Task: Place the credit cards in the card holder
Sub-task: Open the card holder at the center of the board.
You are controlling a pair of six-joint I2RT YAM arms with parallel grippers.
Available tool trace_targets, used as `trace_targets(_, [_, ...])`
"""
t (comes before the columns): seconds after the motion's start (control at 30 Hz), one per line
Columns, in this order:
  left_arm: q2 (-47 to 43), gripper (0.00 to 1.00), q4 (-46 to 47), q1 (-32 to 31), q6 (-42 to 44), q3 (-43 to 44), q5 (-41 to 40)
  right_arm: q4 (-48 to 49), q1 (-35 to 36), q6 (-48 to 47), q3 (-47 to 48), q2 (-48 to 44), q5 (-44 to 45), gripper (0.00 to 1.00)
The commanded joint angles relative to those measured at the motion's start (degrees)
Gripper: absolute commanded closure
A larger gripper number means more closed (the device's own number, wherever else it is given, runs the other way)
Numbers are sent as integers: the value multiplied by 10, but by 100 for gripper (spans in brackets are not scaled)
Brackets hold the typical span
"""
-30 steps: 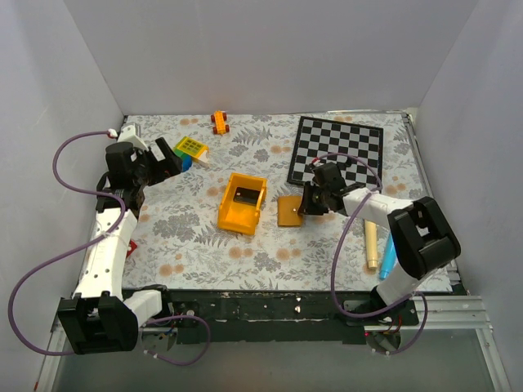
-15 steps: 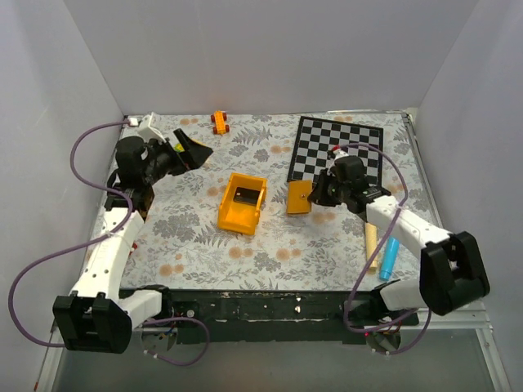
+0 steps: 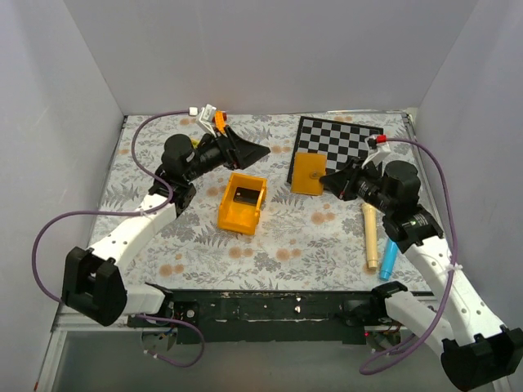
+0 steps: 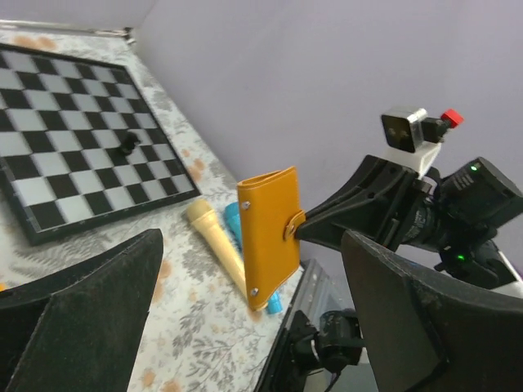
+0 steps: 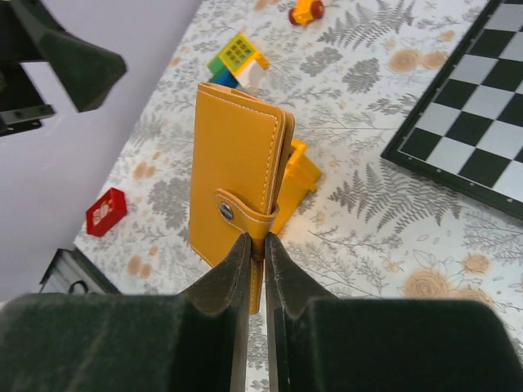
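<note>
A: How many wallets and cards?
B: One wallet (image 3: 309, 173), and one black card (image 3: 245, 195) showing.
A: Bins, boards?
B: One yellow bin (image 3: 233, 219), one chequered board (image 3: 343, 143), one dark chess piece (image 4: 127, 144).
A: Small things?
B: One toy car (image 5: 305, 11), one block toy (image 5: 237, 61), one red brick (image 5: 106, 211), one beige stick (image 3: 370, 237), one blue pen (image 3: 388, 260).

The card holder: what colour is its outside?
The card holder is orange-tan with pale stitching, best seen in the right wrist view.

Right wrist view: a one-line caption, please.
Right gripper shut on the closed card holder, held upright above the table.
</note>
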Motion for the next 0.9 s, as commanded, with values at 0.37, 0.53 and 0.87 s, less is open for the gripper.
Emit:
trace_targets(0.37, [64,31,185,-100,-80,5,32,117,-37,102,48,-17,-141,99])
trace_targets(0.53, [72,41,192,-113,-82,8,46,135,-40,119,46,-12,-155,99])
trace_targets(0.87, [74,82,172,-125,-72,13,53,126,-43,112,44,-8,-155,99])
